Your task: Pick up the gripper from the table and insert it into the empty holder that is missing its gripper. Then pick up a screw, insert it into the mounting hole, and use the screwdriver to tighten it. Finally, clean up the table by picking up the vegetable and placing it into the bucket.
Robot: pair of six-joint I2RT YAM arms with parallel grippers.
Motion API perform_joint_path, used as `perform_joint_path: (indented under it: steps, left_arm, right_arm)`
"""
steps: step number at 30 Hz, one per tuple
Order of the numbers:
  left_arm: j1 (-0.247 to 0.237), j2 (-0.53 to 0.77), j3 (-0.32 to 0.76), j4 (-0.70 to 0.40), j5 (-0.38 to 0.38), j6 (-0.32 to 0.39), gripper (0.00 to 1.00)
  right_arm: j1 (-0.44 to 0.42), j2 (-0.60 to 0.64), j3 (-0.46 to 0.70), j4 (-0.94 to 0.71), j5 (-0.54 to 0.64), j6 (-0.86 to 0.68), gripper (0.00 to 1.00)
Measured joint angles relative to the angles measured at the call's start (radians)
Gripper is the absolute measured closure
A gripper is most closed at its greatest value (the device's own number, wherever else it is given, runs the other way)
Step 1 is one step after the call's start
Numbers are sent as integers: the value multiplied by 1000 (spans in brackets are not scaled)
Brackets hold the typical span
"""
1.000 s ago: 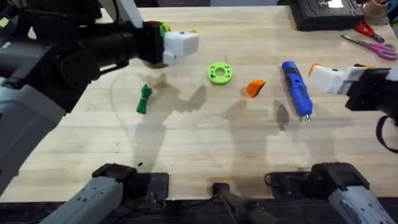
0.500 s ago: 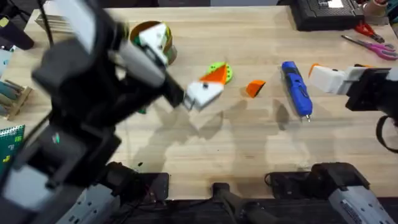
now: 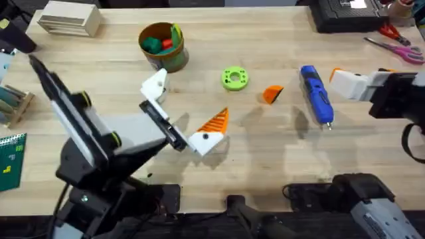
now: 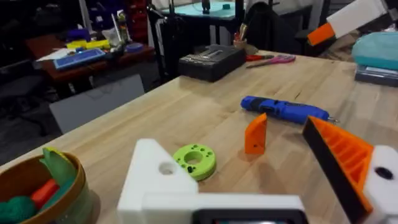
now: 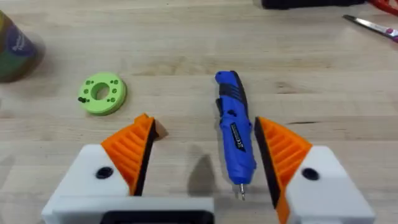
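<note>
Since a moment ago the left arm has swung down from the bucket (image 3: pixel 161 45); overhead, its gripper (image 3: pixel 179 109) hangs over the surface (image 3: pixel 265 166), jaws spread, the right gripper (image 3: pixel 345 79) beside the screwdriver (image 3: pixel 317 93). The left wrist view shows the bare holder (image 4: pixel 155 177), the orange wedge (image 4: pixel 255 134) beyond, near the disc (image 4: pixel 194 160). The right wrist view shows its jaws spread, empty, astride the screwdriver (image 5: pixel 235 132).

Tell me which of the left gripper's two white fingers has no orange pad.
On the left gripper, the finger nearer the bucket is bare white. The other finger, nearer the arm bases, carries an orange ribbed pad.
</note>
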Motion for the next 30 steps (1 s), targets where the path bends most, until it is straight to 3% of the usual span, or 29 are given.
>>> perform_joint_path:
  steps: [4,8,12,30]
  left_arm:
    - [0,-121,-65,-23,-2,-19,14]
    - [0,-147,-72,-32,-12,-56,14]
    - [0,-144,-72,-193,-27,-86,14]
    - [0,-142,-72,-195,-27,-90,14]
  right_arm:
    - [0,0,0,0,0,0,80]
    - [0,0,0,0,0,0,82]
    - [0,0,0,0,0,0,84]
    - [0,0,0,0,0,0,84]
